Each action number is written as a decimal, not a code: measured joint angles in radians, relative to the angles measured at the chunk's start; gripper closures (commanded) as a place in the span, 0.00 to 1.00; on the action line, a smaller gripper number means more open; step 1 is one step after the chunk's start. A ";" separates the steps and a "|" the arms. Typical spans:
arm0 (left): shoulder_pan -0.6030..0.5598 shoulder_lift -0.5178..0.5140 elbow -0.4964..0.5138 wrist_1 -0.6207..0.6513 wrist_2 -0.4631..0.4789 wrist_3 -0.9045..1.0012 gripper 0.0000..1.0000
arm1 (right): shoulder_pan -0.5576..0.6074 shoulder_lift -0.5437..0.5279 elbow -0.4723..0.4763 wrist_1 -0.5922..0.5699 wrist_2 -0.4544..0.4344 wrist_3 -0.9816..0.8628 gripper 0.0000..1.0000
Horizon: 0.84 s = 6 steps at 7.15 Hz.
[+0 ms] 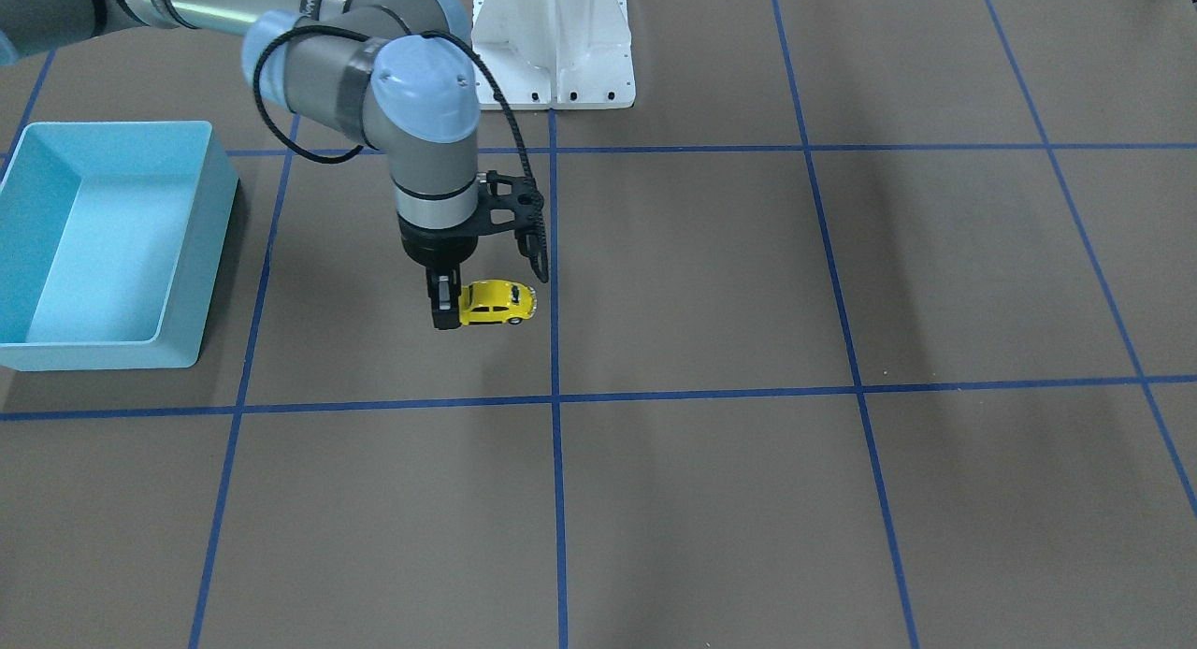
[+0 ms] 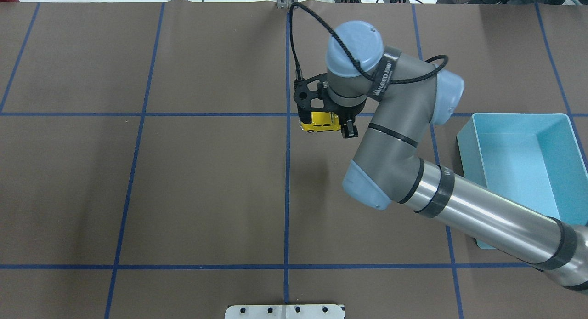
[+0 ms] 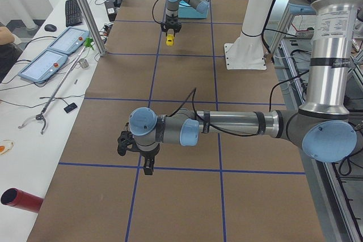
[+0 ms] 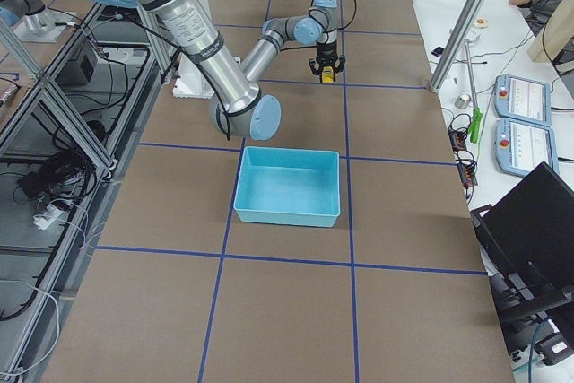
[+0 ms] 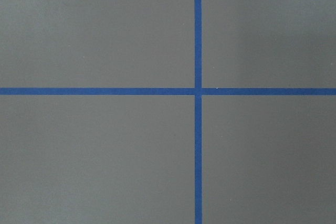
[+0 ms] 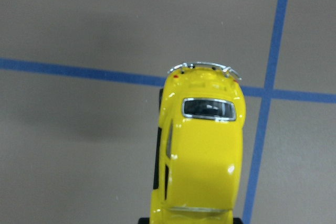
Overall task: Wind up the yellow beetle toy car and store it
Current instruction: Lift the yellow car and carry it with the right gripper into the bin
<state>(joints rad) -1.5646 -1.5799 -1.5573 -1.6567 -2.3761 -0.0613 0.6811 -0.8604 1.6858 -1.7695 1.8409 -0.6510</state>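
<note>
The yellow beetle toy car (image 1: pixel 500 302) sits level in the right gripper (image 1: pixel 447 314), which pinches it across its width at the bonnet end. The tail, with its small rear window and silver bumper, sticks out free. The wheels hang well above the table (image 1: pixel 748 275).

The car's long axis runs left-right across the table. Its tail points to the robot's left, toward the centre blue tape line (image 2: pixel 288 195), and its nose points right. It lies just right of that line, near a crossing of tape.

The light blue bin (image 2: pixel 523 162) stands well apart to the right, on the nose side, with its open top facing up. The stretch of table between car and bin shows only tape. The right arm's own forearm passes over the bin's near corner, so a drop would probably best come in over the bin's left wall.

The left gripper (image 3: pixel 148 166) hangs far off on the left half; its jaws cannot be judged.
</note>
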 measured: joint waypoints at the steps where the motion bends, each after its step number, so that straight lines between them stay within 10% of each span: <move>1: 0.000 0.001 -0.001 0.000 0.000 0.000 0.00 | 0.061 -0.051 0.064 -0.023 0.029 -0.038 0.97; 6: -0.003 0.003 -0.003 -0.002 0.001 0.000 0.00 | 0.314 -0.409 0.295 -0.050 0.158 -0.144 0.95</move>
<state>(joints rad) -1.5676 -1.5769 -1.5607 -1.6582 -2.3747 -0.0614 0.9949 -1.2691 1.9806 -1.8190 1.9994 -0.7949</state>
